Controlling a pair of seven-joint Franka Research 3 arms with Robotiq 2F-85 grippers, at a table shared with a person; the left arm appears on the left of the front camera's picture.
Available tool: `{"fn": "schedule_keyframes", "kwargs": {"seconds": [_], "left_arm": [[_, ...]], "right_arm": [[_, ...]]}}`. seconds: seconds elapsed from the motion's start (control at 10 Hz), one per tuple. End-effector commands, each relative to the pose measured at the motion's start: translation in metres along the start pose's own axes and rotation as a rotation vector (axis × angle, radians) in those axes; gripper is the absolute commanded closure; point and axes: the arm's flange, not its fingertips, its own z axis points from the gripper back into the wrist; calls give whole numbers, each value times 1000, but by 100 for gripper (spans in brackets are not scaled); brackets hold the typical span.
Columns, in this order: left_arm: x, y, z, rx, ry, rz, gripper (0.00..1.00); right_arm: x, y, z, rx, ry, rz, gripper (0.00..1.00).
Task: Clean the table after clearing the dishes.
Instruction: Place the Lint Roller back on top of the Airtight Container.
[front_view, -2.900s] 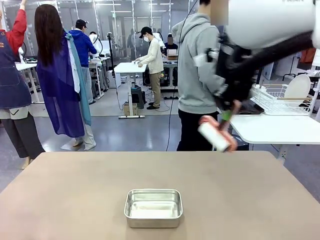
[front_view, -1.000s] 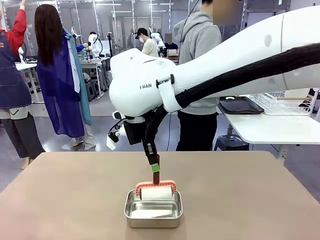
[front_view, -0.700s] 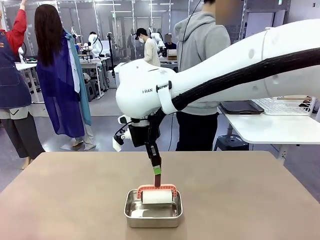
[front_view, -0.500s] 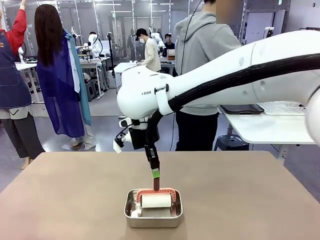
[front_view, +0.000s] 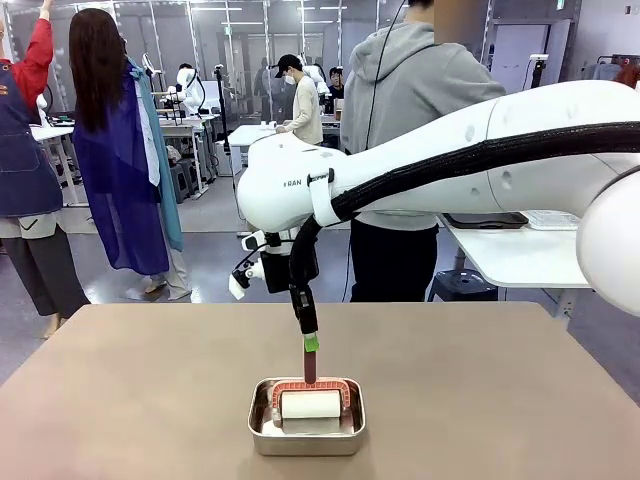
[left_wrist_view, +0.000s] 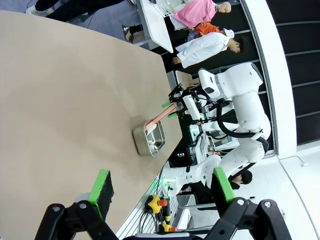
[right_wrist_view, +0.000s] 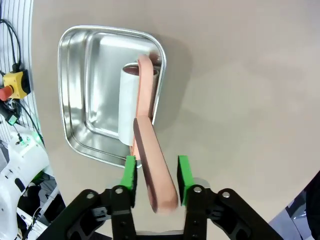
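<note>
Your right gripper (right_wrist_view: 154, 177) is open around the lint roller's (front_view: 310, 403) handle, its roll resting in the steel pan (front_view: 306, 437); your left gripper (left_wrist_view: 160, 186) is hanging spread.

right end effector (right_wrist_view: 155, 172) open around lint roller (right_wrist_view: 140, 117) handle, steel pan (right_wrist_view: 82, 90)

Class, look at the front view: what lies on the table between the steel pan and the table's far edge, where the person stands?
Nothing: in the front view the table is bare from the steel pan to its far edge.

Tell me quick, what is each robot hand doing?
Left end effector: open, holding nothing.
Right end effector: open around the lint roller handle, roller in the steel pan.
</note>
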Motion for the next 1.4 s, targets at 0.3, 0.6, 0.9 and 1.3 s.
{"fn": "schedule_keyframes", "kwargs": {"seconds": [0.3, 0.6, 0.9, 1.3], "left_arm": [[-1, -5, -1, 16, -10, 17, 0], [-1, -5, -1, 16, -10, 17, 0], [-1, -5, -1, 16, -10, 17, 0], [-1, -5, -1, 16, -10, 17, 0]], "right_arm": [[-16, 2, 18, -52, -32, 4, 1], [-15, -5, 20, -42, -22, -22, 0], [-15, -5, 20, -42, -22, -22, 0], [-15, -5, 20, -42, -22, -22, 0]]}}
